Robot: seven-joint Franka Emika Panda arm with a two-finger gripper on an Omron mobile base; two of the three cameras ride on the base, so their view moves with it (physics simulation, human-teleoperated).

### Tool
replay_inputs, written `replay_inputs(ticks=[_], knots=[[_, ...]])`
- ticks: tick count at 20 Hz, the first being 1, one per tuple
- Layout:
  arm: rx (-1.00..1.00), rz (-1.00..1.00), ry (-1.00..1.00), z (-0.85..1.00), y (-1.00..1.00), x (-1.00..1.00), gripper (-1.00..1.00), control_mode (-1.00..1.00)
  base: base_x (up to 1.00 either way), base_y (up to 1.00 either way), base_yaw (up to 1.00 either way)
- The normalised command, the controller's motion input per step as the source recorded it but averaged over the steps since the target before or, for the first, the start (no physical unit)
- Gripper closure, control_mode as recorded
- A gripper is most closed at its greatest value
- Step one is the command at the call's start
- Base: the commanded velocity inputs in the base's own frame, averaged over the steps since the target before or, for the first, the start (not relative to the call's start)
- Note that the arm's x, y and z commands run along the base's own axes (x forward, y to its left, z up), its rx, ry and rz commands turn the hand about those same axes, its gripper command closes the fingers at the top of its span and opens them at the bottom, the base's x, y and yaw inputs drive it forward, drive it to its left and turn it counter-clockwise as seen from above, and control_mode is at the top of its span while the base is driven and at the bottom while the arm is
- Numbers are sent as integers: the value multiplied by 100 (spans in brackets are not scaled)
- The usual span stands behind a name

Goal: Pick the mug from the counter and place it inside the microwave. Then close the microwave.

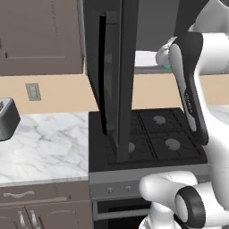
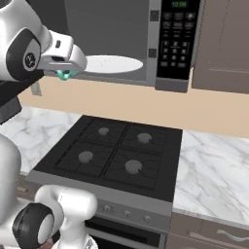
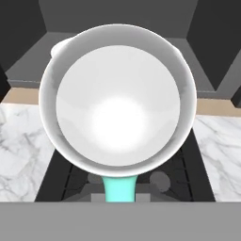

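Observation:
The white mug (image 3: 117, 108) hangs right below the hand, its white inside facing the hand camera and its teal handle (image 3: 120, 188) at the bottom edge. My gripper (image 2: 63, 69) is shut on the mug (image 2: 64, 75), of which a little teal shows under the hand. It hovers in the air at the left front of the open microwave (image 2: 177, 44), level with the white turntable plate (image 2: 109, 63). In the left base view the gripper (image 1: 167, 61) sits just right of the microwave door (image 1: 117, 80), which stands swung wide open.
A black gas stovetop (image 2: 112, 151) lies directly beneath the mug. White marble counter (image 1: 44, 143) flanks it on both sides. A dark toaster (image 1: 6, 118) stands at the far left. Brown wall cabinets (image 1: 40, 36) hang beside the microwave.

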Motion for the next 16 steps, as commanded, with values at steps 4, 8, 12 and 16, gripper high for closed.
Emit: replay_inputs(ticks=[4,8,12,16], knots=[[0,0,1,1,0,44,100,-100,0,0,0],[0,0,0,-9,0,38,100,-100,0,0,0],[0,0,5,-29,0,36,100,-100,0,0,0],[0,0,5,-14,0,38,100,-100,0,0,0]])
